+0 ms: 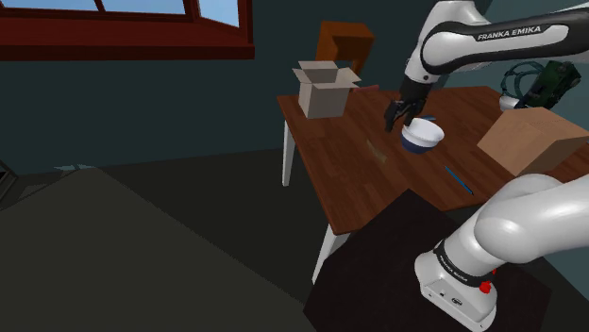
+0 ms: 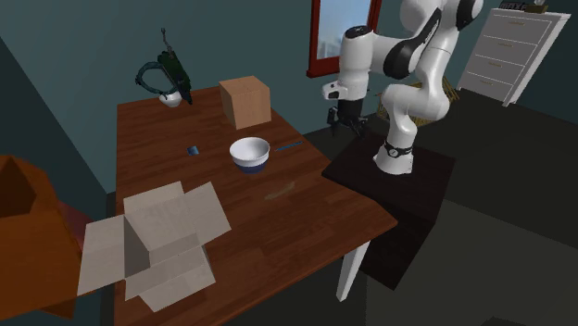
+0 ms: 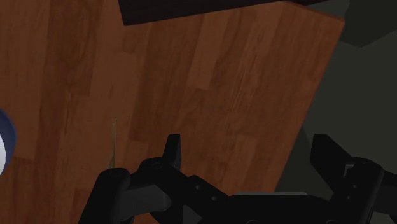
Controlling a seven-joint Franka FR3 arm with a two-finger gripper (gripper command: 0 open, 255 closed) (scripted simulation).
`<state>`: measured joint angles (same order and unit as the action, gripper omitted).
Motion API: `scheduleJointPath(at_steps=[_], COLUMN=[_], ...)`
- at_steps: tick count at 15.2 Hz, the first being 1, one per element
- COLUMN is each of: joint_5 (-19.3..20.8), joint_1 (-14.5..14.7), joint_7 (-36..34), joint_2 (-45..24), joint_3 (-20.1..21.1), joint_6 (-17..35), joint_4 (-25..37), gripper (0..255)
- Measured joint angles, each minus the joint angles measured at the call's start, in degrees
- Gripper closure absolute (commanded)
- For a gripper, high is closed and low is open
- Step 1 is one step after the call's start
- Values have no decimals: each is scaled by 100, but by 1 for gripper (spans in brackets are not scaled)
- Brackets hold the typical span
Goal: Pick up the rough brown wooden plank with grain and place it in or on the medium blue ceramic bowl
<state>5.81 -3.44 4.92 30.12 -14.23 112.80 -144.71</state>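
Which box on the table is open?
The pale box, with its flaps spread outward and its inside showing. The brown box is closed on every visible side.

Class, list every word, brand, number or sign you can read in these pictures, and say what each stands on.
"FRANKA EMIKA": on the white arm, along one of its links, shoulder view.
Small white print on the dark band near the arm's base: too small to read.
Nothing else is readable.
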Motion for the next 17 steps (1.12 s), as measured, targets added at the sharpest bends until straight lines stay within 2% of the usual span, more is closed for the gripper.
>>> scheduleJointPath(at_steps=[3, 8, 12, 17], joint_5=[71, -33, -275, -852], joint_1=[-90, -109, -154, -293], joint_7=[215, 448, 803, 1389], joint_2=[-530, -1540, -2418, -3590], joint_3=[-261, -558, -810, -978], joint_6=[534, 1449, 2082, 2716], joint_4=[13, 120, 354, 835], gripper=[0, 0, 0, 0])
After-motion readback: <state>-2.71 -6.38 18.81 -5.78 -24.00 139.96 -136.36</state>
